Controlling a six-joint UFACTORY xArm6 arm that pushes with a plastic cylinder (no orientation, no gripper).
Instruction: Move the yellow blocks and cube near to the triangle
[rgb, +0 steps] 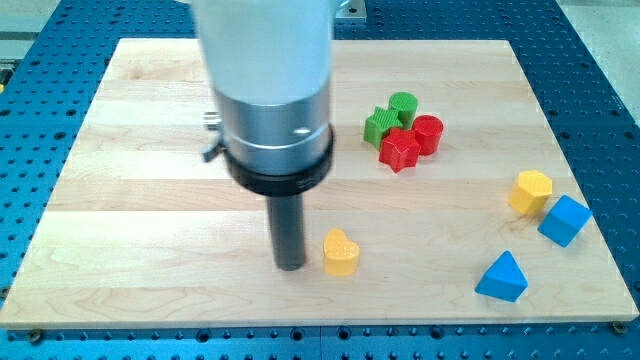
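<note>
My tip rests on the board just to the left of a yellow heart-shaped block, a small gap apart. A yellow hexagonal block sits at the view's right, touching a blue cube below and right of it. A blue triangle lies near the bottom right, below and left of the cube. The arm's white and silver body hides the board's upper middle.
A cluster stands right of centre near the top: a green star-shaped block, a green cylinder, a red star-shaped block and a red cylinder. The wooden board ends at the bottom edge, on a perforated blue table.
</note>
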